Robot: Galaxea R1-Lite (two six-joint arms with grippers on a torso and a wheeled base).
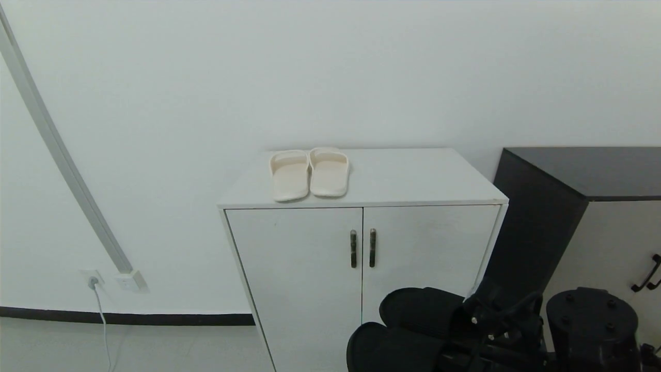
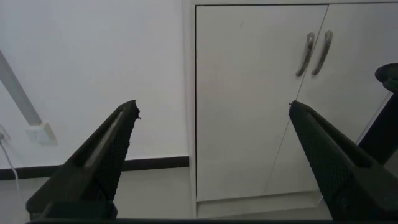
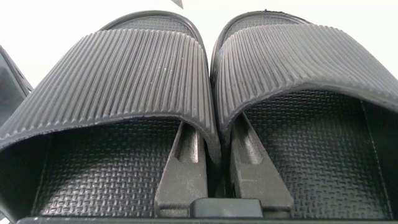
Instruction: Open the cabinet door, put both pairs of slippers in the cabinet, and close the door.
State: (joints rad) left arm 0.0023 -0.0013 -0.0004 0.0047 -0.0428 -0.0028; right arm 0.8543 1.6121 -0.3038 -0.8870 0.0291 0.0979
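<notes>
Left jaws, spread wide, face the shut cabinet doors [image 2: 249, 106] and their upright handles [image 1: 353, 248]; right jaws clamp the black slippers [image 3: 143, 68] together.

The head camera sits high and back, looking forward and down onto the top and front of the white cabinet [image 1: 294, 268]. The left wrist camera is lower and nearer, facing that same front past the spread tips of the left claw [image 2: 212, 107], so both views share the door handles [image 1: 362, 248] and the wall conduit [image 1: 62, 155]. The right wrist camera looks along the right claw [image 3: 216, 134] from hard up against the black slippers [image 3: 137, 68], which the head view catches at its lower edge.
</notes>
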